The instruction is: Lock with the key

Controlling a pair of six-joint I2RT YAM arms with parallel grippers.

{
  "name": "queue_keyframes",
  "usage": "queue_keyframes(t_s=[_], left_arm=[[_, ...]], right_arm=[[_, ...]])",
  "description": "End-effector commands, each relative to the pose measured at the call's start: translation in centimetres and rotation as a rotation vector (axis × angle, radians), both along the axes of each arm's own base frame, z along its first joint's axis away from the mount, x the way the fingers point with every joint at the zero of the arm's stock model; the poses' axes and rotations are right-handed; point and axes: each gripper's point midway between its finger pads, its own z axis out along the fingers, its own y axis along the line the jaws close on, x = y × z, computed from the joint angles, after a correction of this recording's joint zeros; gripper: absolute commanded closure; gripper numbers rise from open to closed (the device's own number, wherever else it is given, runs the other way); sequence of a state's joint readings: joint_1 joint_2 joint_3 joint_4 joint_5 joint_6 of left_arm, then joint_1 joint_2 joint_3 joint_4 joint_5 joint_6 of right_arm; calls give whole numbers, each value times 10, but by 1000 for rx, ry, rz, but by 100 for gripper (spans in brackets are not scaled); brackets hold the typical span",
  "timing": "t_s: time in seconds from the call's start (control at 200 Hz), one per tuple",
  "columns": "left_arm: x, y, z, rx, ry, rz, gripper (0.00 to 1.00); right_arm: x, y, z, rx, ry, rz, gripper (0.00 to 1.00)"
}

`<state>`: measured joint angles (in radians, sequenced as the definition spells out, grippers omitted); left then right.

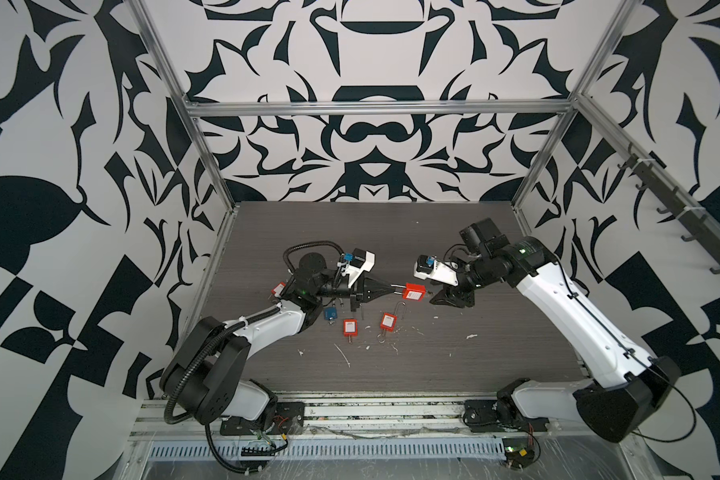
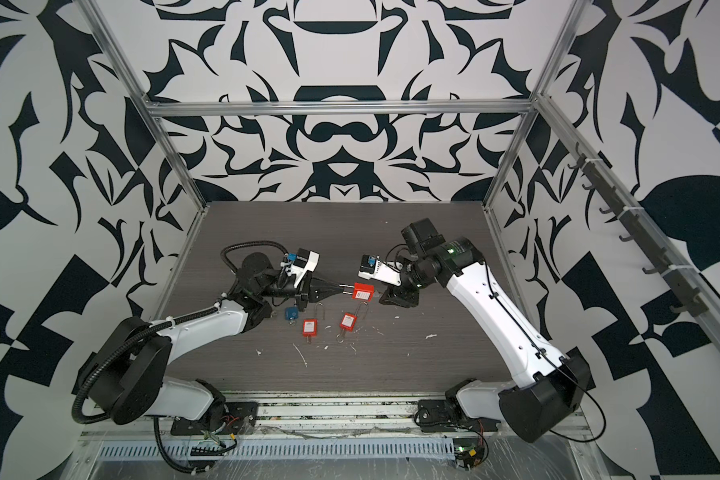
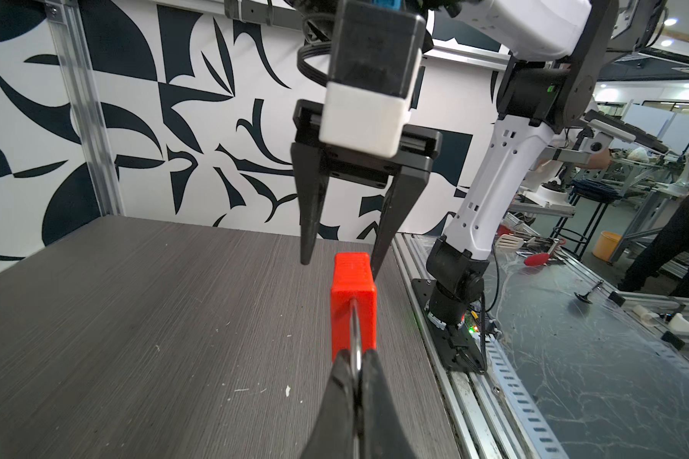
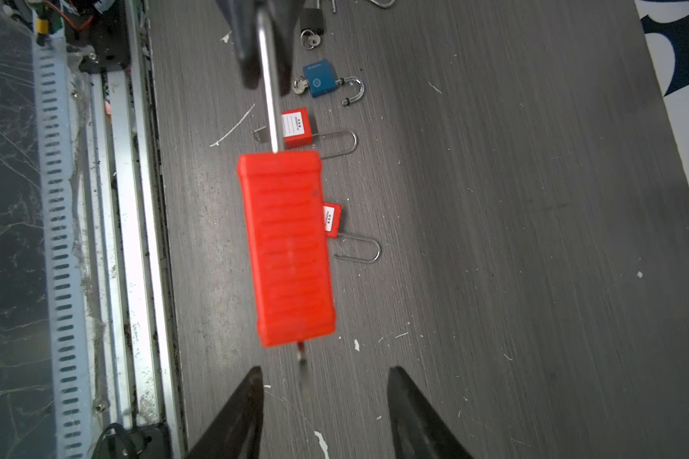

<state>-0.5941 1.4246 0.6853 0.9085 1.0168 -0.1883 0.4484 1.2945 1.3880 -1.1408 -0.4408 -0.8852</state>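
Note:
A red padlock hangs in the air above the table's middle, held by its steel shackle. My left gripper is shut on that shackle. In the right wrist view the padlock points its bottom end at me, and the key, thin and blurred, sticks out of it. My right gripper is open, with one finger on each side of the key and neither touching it. In the left wrist view its fingertips straddle the padlock's far end.
Two more red padlocks lie on the grey table below the held one. A blue padlock with an open shackle lies beside them, and another red one sits behind my left arm. A metal rail borders the front edge.

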Motion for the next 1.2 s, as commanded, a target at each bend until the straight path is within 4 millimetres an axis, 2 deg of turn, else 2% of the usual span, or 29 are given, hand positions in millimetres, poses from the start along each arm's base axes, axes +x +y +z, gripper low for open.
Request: queue_keyframes(t_s=[0.0, 0.085, 0.31, 0.58, 0.91, 1.13, 1.195], left_arm=[[-7, 1, 18, -13, -69, -30, 100], [-9, 0, 18, -7, -65, -42, 100], [-12, -3, 17, 2, -61, -68, 100], [-17, -4, 16, 26, -78, -78, 100], [-17, -4, 15, 47, -89, -81, 100], [-16, -3, 13, 54, -96, -75, 100], [-16, -3, 14, 53, -97, -74, 100]], right_arm=[[-15, -3, 6, -5, 2, 58, 55], [-17, -1, 7, -2, -5, 76, 60], [-12, 8, 7, 15, -29, 98, 65], [-18, 18, 7, 39, 1, 134, 73], [-24, 20, 2, 52, 47, 144, 86], [-27, 19, -1, 46, 48, 150, 91], [-27, 18, -3, 41, 51, 151, 96]])
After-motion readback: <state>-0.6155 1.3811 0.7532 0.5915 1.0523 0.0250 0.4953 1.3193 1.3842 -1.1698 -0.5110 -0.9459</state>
